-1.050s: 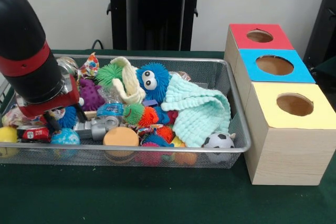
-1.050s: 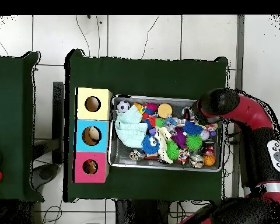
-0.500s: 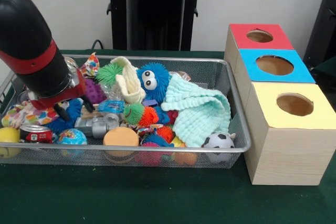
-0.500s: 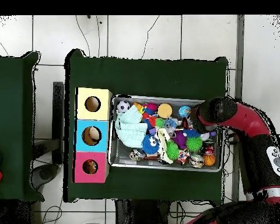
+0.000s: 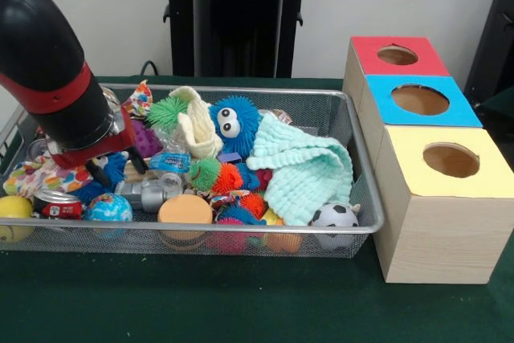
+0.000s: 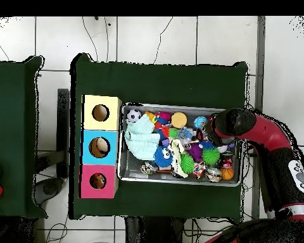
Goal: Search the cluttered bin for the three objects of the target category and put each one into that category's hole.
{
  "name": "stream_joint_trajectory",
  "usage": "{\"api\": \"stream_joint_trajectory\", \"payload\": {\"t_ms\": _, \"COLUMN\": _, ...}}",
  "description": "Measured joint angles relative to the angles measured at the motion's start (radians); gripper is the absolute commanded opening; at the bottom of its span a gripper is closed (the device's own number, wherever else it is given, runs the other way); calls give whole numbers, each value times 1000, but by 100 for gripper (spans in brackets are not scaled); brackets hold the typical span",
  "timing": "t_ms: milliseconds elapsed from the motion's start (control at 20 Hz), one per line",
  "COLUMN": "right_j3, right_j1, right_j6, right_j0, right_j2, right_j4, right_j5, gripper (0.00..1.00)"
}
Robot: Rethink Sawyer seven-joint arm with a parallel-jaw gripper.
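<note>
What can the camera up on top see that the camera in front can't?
Only the overhead view shows inside the holes: something pale sits in the blue box and something dark in the red box. It also shows the tiled floor around the green table.

The front view gives a better look at the blue fuzzy toy's googly eyes and the boxes' wooden sides.

Both show the wire bin of toys, the soccer ball, the mint cloth, the three boxes, and the red and black arm over one end of the bin.
</note>
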Motion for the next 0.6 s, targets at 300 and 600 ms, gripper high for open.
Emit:
{"api": "stream_joint_trajectory", "payload": {"t_ms": 300, "right_j3": 0, "right_j1": 0, "right_j6": 0, "right_j0": -1, "right_j2": 0, "right_j4": 0, "right_j5": -9, "gripper": 100}}
{"api": "stream_joint_trajectory", "payload": {"t_ms": 600, "right_j3": 4, "right_j1": -9, "right_j6": 0, "right_j0": -3, "right_j2": 0, "right_j4": 1, "right_j5": -9, "gripper": 100}}
